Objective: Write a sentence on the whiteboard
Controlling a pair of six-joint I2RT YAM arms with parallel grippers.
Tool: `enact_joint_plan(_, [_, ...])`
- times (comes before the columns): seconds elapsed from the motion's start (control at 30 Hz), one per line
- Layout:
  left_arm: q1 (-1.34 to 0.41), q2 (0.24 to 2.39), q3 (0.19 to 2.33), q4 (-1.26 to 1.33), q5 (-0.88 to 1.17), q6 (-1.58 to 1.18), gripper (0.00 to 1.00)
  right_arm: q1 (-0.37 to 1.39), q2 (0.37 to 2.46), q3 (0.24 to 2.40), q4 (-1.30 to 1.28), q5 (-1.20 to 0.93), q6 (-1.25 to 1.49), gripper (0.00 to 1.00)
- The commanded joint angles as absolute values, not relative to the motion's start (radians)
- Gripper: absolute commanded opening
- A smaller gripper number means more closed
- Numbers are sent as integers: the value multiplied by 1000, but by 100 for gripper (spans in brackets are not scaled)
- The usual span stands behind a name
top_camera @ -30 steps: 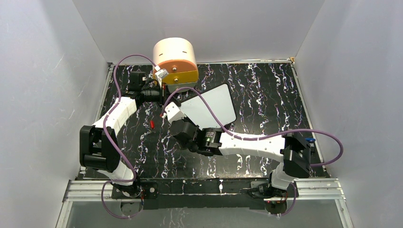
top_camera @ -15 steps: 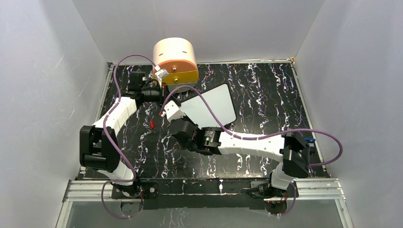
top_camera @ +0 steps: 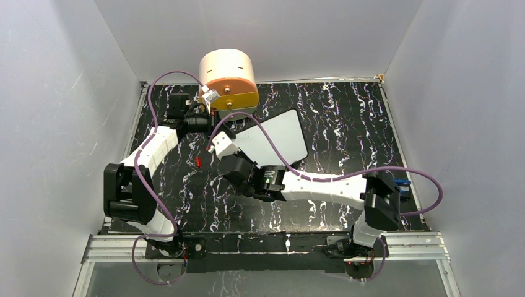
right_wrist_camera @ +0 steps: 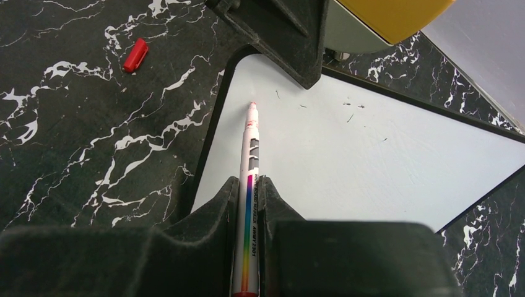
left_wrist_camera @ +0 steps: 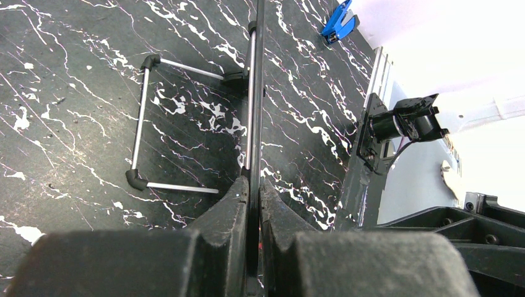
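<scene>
Your whiteboard (right_wrist_camera: 347, 154) is a flat, smooth white panel with rounded corners and a thin black rim. It is held up above the black, white-veined marble-look table (top_camera: 347, 124), just in front of the round drawer unit (top_camera: 228, 77), a pale cylinder with an orange-yellow face. The writing surface shows only a few tiny dark specks. Your left gripper (left_wrist_camera: 252, 189) is clamped on the board's edge, its black jaws pressed to either side of the rim. From that wrist the board appears edge-on, with a stand (left_wrist_camera: 141, 117) of thin metal rods and black corner pieces on one side of it. Your right gripper (right_wrist_camera: 249, 185) is closed around a slim white marker (right_wrist_camera: 252, 154) with a rainbow stripe along its barrel. The board lies directly ahead of and under those fingers, with the reddish tip over the board's corner nearest the left gripper. You cannot tell whether the tip touches the surface. A small red cap (right_wrist_camera: 135, 55) lies on the table beside the board, apart from both grippers.
</scene>
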State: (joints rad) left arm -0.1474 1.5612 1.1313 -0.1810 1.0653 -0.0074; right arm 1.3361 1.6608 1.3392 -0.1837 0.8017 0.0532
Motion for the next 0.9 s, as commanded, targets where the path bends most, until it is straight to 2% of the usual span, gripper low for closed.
enact_joint_plan(0.0, [-155,1554,1111,-218,1018,7,0,1332,1666,1397,-139,819,67,0])
enact_joint_plan(0.87, [-155,1561,1112,-218,1017,7,0,1321,1687,1416,-211,799,119,0])
